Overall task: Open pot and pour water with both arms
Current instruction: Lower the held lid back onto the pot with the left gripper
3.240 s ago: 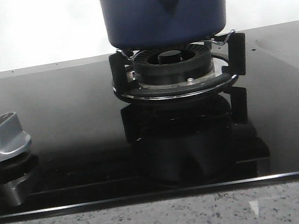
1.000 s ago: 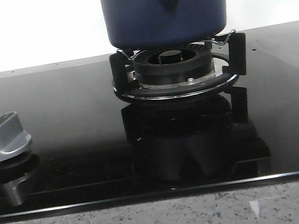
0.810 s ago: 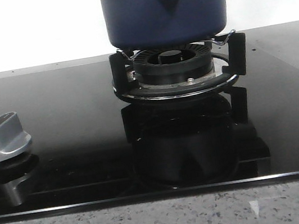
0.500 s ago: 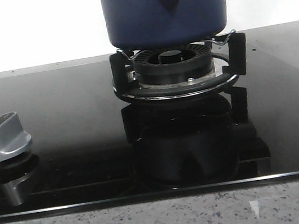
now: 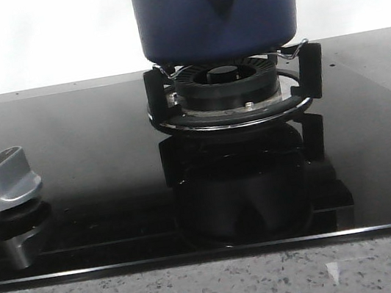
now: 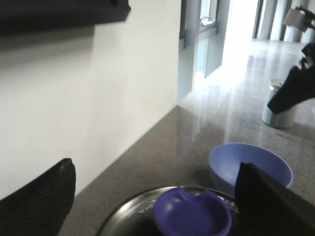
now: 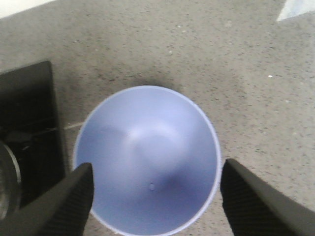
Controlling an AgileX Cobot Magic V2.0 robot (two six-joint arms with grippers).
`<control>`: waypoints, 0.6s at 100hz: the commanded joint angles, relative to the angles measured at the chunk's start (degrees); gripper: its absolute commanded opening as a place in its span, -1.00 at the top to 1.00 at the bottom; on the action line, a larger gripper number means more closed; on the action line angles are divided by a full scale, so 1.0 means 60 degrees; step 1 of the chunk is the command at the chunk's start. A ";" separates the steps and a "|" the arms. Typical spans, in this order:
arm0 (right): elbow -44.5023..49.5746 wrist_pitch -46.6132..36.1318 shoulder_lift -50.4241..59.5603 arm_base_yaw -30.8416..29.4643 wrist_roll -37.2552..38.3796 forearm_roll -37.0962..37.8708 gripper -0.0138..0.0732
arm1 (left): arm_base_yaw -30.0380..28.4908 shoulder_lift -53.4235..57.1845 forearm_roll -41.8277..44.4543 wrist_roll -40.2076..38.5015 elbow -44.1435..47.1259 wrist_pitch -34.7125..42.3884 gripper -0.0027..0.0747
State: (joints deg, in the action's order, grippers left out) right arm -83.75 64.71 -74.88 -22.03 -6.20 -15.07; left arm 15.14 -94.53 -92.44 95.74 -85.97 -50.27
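In the front view the pot is filling the upper centre of the frame, sitting on the black burner grate above the glossy black cooktop. Its raised front bump with the small hole is facing the camera, and its top is cut off by the frame edge, so the lid cannot be seen there. A silver knob is standing at the lower left of the frame, and a strip of speckled stone counter is running along the bottom. Neither arm is clearly showing in this view — only a dark shape is poking in at the right edge.

In the left wrist view the left gripper is hanging with its two dark fingers spread wide apart at the lower corners, nothing between them. Between the fingers, at lower centre, a dark-blue knob is sitting on a shiny metal lid — just below the gripper, not touched. A light-blue bowl is standing just beyond it at right of centre.

In the right wrist view the right gripper is likewise spread open and empty, hovering over that light-blue bowl, which is lying in the centre of the frame on the counter. The cooktop's edge is showing at the left. The pot is not appearing in this view.
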 commanded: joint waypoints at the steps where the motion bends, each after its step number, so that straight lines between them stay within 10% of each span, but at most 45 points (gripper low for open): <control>1: -0.0284 -0.0443 0.0410 0.0000 -0.0403 -0.0933 -0.44 | -0.0553 0.1058 -0.0744 -0.0080 -0.0310 -0.0411 -0.59; 27: -0.0223 -0.0928 0.0732 0.0000 -0.2433 -0.5106 -0.10 | -0.2201 0.2607 -0.0685 -0.2081 -0.0310 -0.0508 0.03; 46: -0.0058 -0.1285 0.0856 0.0383 -0.4365 -0.8138 0.86 | -0.2986 0.3132 -0.0225 -0.3206 -0.0310 -0.0628 0.98; 60: -0.0056 -0.2069 0.1063 0.1320 -0.4582 -0.8143 0.79 | -0.3241 0.3480 0.0279 -0.3991 -0.0310 -0.0680 0.98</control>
State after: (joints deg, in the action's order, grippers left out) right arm -82.87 57.29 -70.82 -16.95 -30.88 -59.61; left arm -3.64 -76.52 -89.37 75.41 -86.06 -54.30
